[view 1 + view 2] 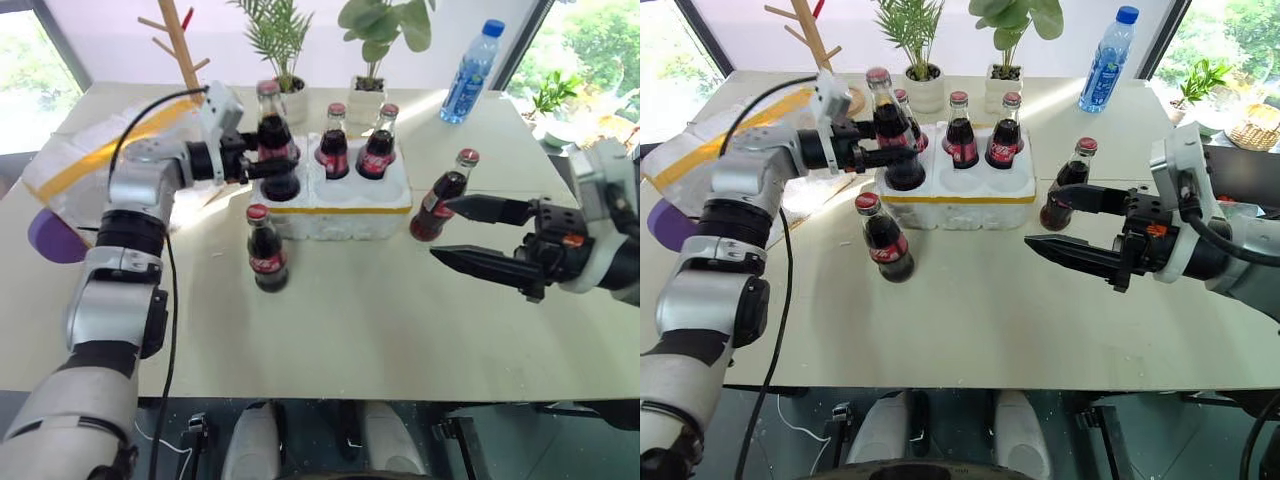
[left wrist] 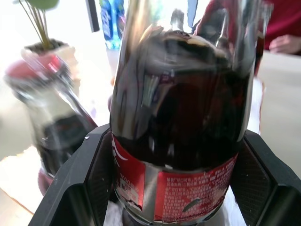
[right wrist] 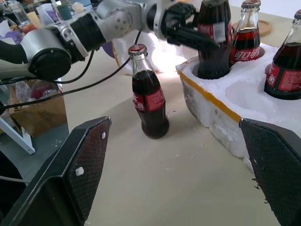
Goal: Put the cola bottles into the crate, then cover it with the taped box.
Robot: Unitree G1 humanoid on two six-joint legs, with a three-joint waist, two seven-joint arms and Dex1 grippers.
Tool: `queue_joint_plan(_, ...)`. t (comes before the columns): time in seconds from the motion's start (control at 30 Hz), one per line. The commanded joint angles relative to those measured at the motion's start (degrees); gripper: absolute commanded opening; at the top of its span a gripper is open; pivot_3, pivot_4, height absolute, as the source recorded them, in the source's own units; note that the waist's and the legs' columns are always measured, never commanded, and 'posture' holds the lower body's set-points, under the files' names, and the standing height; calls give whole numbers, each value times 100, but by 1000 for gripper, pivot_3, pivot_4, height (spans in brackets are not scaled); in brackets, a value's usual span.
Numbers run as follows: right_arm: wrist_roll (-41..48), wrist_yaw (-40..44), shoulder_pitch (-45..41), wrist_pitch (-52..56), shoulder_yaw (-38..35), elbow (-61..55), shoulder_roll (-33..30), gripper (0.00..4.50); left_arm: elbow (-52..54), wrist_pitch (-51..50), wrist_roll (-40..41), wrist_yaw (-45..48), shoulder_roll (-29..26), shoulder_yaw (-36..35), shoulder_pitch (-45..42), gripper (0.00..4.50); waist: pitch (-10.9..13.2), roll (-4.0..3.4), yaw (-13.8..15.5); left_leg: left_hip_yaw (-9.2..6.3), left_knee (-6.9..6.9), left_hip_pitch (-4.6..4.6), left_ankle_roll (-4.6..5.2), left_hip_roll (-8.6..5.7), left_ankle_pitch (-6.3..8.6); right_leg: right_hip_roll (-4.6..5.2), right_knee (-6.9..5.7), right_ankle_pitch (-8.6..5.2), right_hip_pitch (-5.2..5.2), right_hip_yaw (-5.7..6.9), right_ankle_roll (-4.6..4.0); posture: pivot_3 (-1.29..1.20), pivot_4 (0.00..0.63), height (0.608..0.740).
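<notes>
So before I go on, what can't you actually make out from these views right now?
- Whether the held cola bottle is fully seated in the crate: the left gripper and the hole's rim hide its base in the head views.
- Taped box: the left arm covers most of it; no label visible.
- Cola bottle behind the held one: blurred in the left wrist view.
- Right gripper: open, its fingers overlap the standing cola bottle; part of it is hidden.

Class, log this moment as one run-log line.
left gripper: shut on cola bottle, at crate front-left hole | right gripper: open, empty | loose bottles: two on table
</notes>
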State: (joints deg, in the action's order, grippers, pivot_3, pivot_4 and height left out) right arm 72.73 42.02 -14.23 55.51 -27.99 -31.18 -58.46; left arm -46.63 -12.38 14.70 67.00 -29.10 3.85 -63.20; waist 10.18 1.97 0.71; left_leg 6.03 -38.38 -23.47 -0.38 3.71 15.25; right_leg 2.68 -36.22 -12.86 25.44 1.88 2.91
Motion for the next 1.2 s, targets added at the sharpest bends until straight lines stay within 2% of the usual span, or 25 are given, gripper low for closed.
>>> queue_joint_plan(0.03,-155,172,44,-247,-206,126,-12,4500,193,192,-29,111,-64,-151,-112,2780,1,1,-2,0,-3,-1,0,0,0,0,0,0,0,0,0,0,150,740)
queue_joint_plan(0.13,-301,302,3,-362,-66,243,-9,4500,301,140,-72,143,6,-151,55,2780,1,2,-3,-1,-7,-3,0,0,0,0,0,1,0,0,1,0,150,740)
queue_joint_plan(0.23,-517,442,-117,-496,219,295,30,4500,343,94,-108,95,73,-161,237,4273,0,0,-5,-1,-7,-1,1,1,1,-2,-2,1,0,0,2,0,150,740)
queue_joint_plan(0.27,-622,489,-162,-565,332,298,49,4500,358,79,-116,69,81,-176,295,4454,0,0,-8,-2,-7,-1,1,2,0,-3,-3,1,0,0,2,0,150,740)
queue_joint_plan(0.37,-977,546,-338,-783,723,314,159,4500,458,5,-95,-13,49,-256,454,4454,0,0,-26,-3,-10,2,1,2,0,-5,-8,1,0,0,2,0,150,740)
queue_joint_plan(0.5,-1888,333,-743,-1176,1653,428,584,4500,1047,-163,65,-27,-272,-516,695,4454,0,0,-57,-4,-25,1,1,7,1,-7,-18,1,0,0,2,0,150,740)
queue_joint_plan(0.6,-2505,72,-1287,-1370,2596,608,1364,4500,2443,-1002,596,325,-1053,-953,1177,4454,1,1,-199,-6,-35,-3,2,12,1,-11,-24,1,1,-1,2,0,150,740)
queue_joint_plan(0.7,-2992,-7,-1574,-1494,3110,834,1854,4500,3364,-1736,1075,471,-1646,-1289,1599,4454,2,-2,-173,-13,-40,-1,4,14,2,-11,-58,-5,14,-9,3,0,150,740)
queue_joint_plan(0.8,-3593,70,-1859,-1809,3854,1236,2507,4500,4520,-2603,1768,1007,-2705,-2025,2638,4454,2,-3,-208,-10,-45,2,6,14,4,-6,-72,-10,17,-9,2,0,150,740)
queue_joint_plan(0.9,-3878,289,-2031,-1983,4203,1567,2909,4500,5333,-2878,1995,1129,-3244,-2537,3728,4454,4,-5,-161,-9,-47,4,6,15,5,-2,-80,-13,21,-10,-3,0,150,740)
queue_joint_plan(1.07,-4217,493,-2362,-2060,4485,2212,3443,4500,6213,-2980,2130,957,-3396,-3251,5065,4454,5,-7,-59,-7,-61,2,4,11,5,18,-84,-25,15,-2,-24,0,150,740)
queue_joint_plan(1.2,-4458,618,-2522,-2143,4597,2583,3734,4500,6584,-2957,2225,778,-3339,-3481,5553,4454,5,-8,-31,-4,-63,2,4,10,5,21,-78,-25,14,-3,-26,0,150,740)
